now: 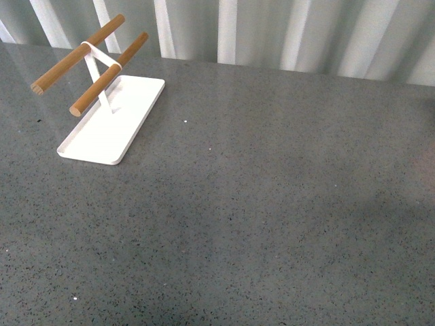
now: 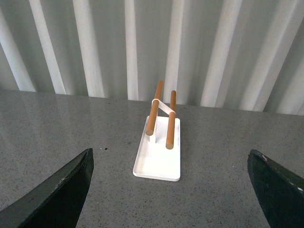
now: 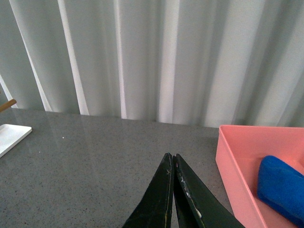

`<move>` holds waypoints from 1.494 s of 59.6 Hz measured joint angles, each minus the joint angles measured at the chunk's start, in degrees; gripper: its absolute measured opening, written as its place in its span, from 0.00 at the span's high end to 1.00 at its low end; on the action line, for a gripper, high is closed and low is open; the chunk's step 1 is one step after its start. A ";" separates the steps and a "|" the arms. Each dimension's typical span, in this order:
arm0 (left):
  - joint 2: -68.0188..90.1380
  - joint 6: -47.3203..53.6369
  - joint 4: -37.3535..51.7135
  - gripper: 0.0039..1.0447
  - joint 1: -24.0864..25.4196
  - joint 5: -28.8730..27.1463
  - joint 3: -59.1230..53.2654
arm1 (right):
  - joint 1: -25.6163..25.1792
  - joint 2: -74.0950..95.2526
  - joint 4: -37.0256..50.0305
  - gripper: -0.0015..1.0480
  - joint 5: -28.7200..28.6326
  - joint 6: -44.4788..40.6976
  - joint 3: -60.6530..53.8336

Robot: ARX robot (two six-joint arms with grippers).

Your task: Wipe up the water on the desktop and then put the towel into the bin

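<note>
Front view, worktop (image 1: pixel 272 204): dark grey speckled surface filling the frame; no arm visible.
Front view, white tray (image 1: pixel 112 122): at 10 o'clock, carrying a rack with two wooden rods (image 1: pixel 102 58) slanting over it.
Left wrist view, left end effector (image 2: pixel 171 190): jaws spread wide, nothing between them; white tray and rods lie ahead at 12 o'clock.
Right wrist view, right end effector (image 3: pixel 173 164): fingertips pressed together, gripping nothing.
Right wrist view, pink bin (image 3: pixel 237 156): at 3 o'clock, standing on the worktop.
Right wrist view, towel (image 3: pixel 282 187): blue, bunched inside the pink bin.
Backdrop, corrugated wall (image 1: pixel 306 34): pale, behind the worktop's far edge.
</note>
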 joint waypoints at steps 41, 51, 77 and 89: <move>-0.02 -0.02 0.00 0.06 0.00 0.00 0.00 | 0.02 -14.93 -12.26 0.97 0.15 0.31 -1.64; -0.04 0.00 0.00 0.06 0.00 0.00 0.00 | 0.04 -14.97 -12.31 0.61 0.15 0.31 -1.64; -0.04 0.00 0.00 0.06 0.00 0.00 0.00 | 0.04 -15.02 -12.31 0.07 0.15 0.37 -1.64; -0.04 0.00 0.00 0.06 0.00 0.00 0.00 | 0.04 -15.02 -12.31 0.07 0.15 0.37 -1.64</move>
